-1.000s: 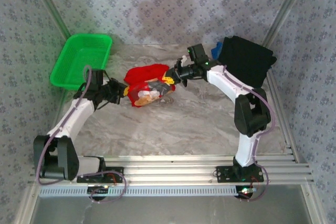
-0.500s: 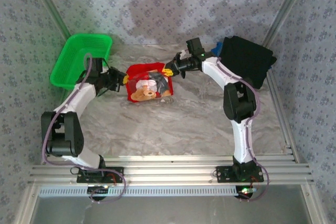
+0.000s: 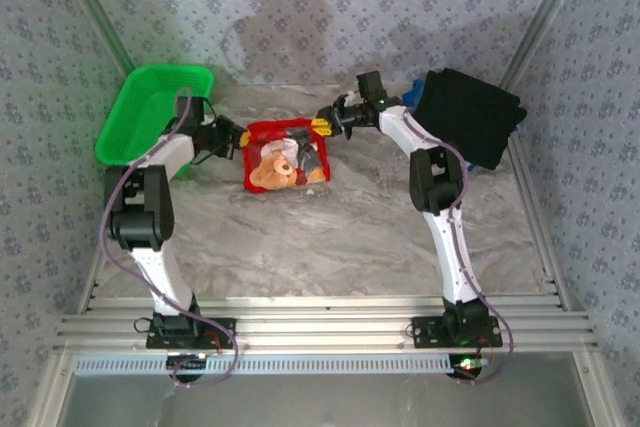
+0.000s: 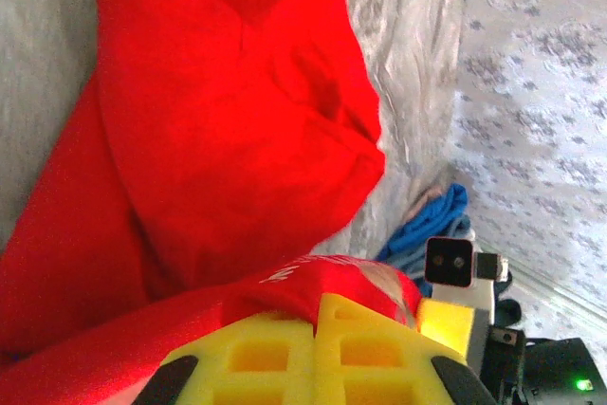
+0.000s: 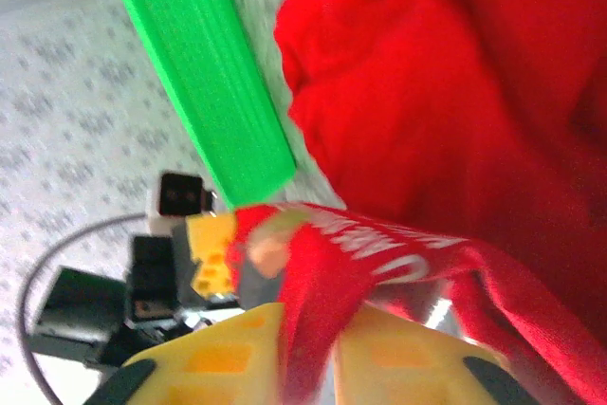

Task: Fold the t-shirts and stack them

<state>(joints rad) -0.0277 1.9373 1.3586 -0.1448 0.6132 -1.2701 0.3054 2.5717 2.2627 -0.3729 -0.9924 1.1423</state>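
The red t-shirt lies at the far middle of the table, bear print facing up, its far edge stretched between both grippers. My left gripper is at the shirt's left corner. In the left wrist view, that gripper has its yellow pads meeting, shut on a red fold of the t-shirt. My right gripper is at the right corner. In the right wrist view, the right gripper has its pads slightly parted, with a strand of the red t-shirt lying between them. A folded black t-shirt rests at the far right, a blue one beside it.
The green mesh basket stands at the far left, close behind my left arm. Patterned walls close in the back and sides. Bare marbled table stretches from the shirt toward the arm bases.
Both grippers carried the red t-shirt toward the back, so the crumpled shirt now lies spread with its print up. The right gripper's pads have parted.
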